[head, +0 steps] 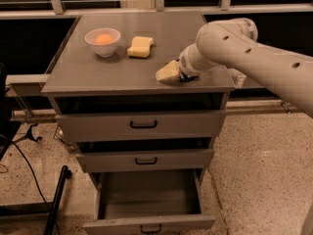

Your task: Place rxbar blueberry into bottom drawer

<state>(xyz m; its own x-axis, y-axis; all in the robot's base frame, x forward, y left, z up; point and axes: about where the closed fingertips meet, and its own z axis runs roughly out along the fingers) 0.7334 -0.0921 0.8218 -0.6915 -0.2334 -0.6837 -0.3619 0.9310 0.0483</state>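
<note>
tool: low over the front right part of the counter, touching or just above its top, pointing left; whether it is clenched or released, I cannot tell
arm: pale, comes in from the right edge and bends down to the tool
bar: cannot be made out; a small dark bit shows just behind the tool near the counter's front edge, and I cannot tell whether that is it
bottom drawer: pulled well out toward the camera, black handle on its front, grey floor showing inside
middle drawer: out a little, handle facing forward
top drawer: out a little, just under the counter top
bowl: white, back left of the counter, with something orange inside
sponge: yellow block just right of the bowl, well apart from the tool
floor: speckled, with a black cable at the left
</note>
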